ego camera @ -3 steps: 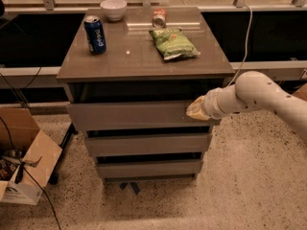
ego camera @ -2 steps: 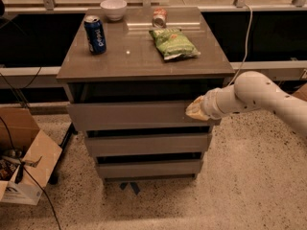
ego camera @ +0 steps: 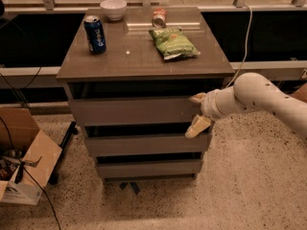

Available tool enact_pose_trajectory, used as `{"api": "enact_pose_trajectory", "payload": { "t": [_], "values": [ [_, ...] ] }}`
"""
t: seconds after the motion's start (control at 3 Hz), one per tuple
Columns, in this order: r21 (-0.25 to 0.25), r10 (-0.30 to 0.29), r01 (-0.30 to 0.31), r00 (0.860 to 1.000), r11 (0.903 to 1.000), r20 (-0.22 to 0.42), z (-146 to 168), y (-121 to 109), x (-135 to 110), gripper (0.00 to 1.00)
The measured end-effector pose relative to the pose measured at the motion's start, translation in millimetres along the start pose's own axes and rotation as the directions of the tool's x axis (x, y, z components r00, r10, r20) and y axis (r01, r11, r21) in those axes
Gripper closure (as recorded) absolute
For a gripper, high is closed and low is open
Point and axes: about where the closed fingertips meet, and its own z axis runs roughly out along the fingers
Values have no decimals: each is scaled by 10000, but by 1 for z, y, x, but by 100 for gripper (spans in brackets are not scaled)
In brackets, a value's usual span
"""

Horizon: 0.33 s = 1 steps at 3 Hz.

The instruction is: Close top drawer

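The top drawer (ego camera: 129,111) is the uppermost of three grey-brown fronts in the cabinet, with a dark gap between it and the cabinet top (ego camera: 144,56). Its front stands nearly in line with the two lower drawers (ego camera: 144,145). My gripper (ego camera: 197,113) is at the right end of the top drawer's front, on a white arm (ego camera: 259,97) that reaches in from the right. Its cream fingers are spread apart, one at the front's upper edge (ego camera: 196,98) and one down at its lower edge (ego camera: 198,127). It holds nothing.
On the cabinet top stand a blue can (ego camera: 95,34), a white bowl (ego camera: 113,8), a green chip bag (ego camera: 173,43) and a small can lying down (ego camera: 159,17). An open cardboard box (ego camera: 24,169) with cables sits on the floor at the left. A ledge runs behind the cabinet.
The gripper's fingers, bunched together at the drawer's right end before, are now spread apart, with the lower one dropped down. The arm has hardly moved, but the drawer has slid in a little.
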Motion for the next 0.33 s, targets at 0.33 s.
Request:
{"api": "enact_pose_trajectory", "payload": {
  "t": [0.33],
  "values": [
    [0,0,0,10000,10000,0,-2,5,0,0]
  ]
}}
